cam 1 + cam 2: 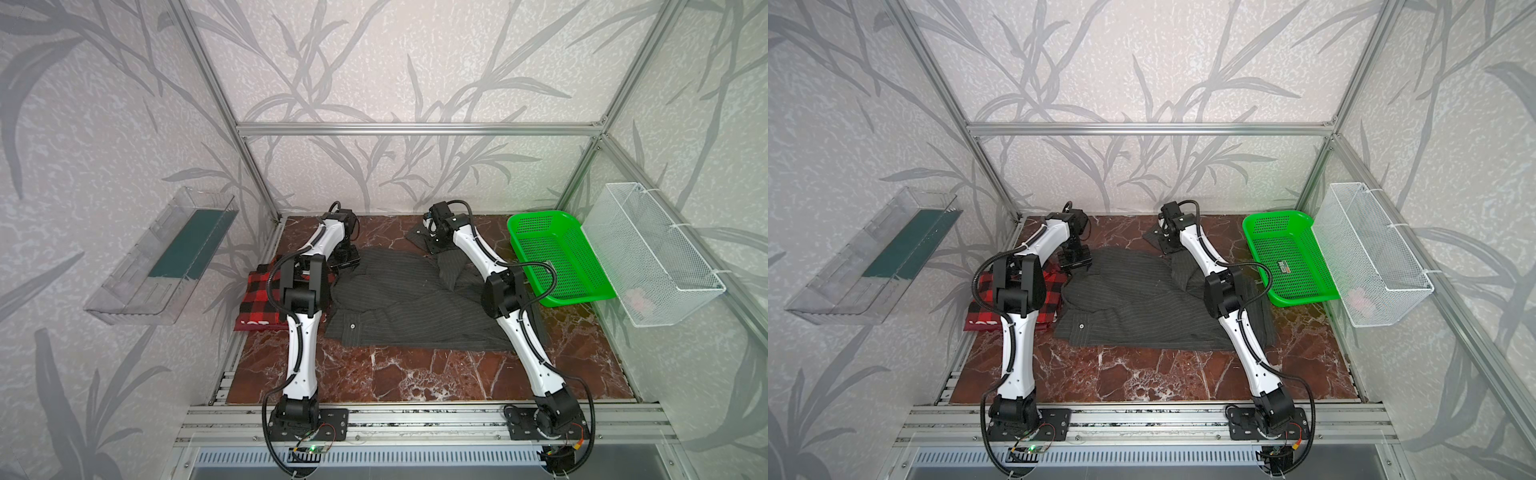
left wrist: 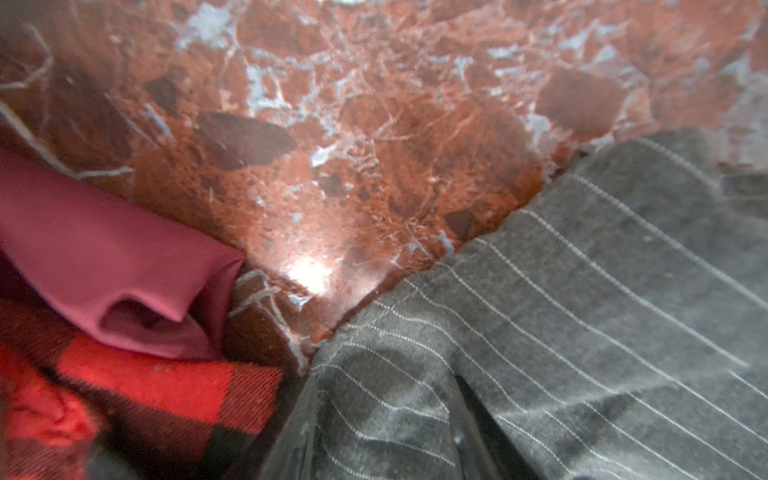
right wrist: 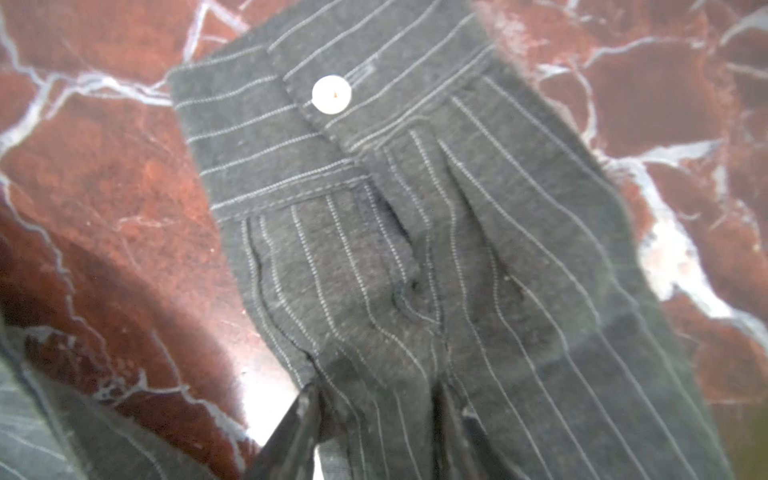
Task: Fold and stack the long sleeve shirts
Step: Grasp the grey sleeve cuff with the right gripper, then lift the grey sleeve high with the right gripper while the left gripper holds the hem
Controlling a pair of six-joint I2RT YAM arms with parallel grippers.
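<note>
Three shirts lie on a red marble table [image 1: 415, 374]. Farthest left, a clear bin [image 1: 124, 291] hangs on the wall with a flat dark-green slab [image 1: 191, 245] inside it.

Below it, at the table's left edge, the plaid shirt [image 1: 259, 293] lies folded on a maroon one, its right side against the charcoal shirt [image 1: 399, 303]. The left gripper [image 1: 347, 261] sits low at that shirt's far left corner. Its fingers stand apart in the wrist view with charcoal cloth between them, but whether they grip it cannot be told.

The charcoal shirt sprawls rumpled across mid-table, front up, with one sleeve running back toward the far edge. There the buttoned cuff [image 3: 266, 137] rests flat on the marble.

The right gripper [image 3: 377, 386] is down on this sleeve just short of the cuff. Its two fingers [image 3: 305, 415] stand apart with a width of sleeve cloth between them. Whether they grip it does not show.

To the right, a green basket [image 1: 1254, 232] stands in the table's far right corner, a small dark label [image 1: 1284, 266] on its floor. Beside it, a white wire basket [image 1: 681, 286] hangs on the right wall. At its near end lies what looks like a pale pink scrap [image 1: 636, 297], too faint to name.
</note>
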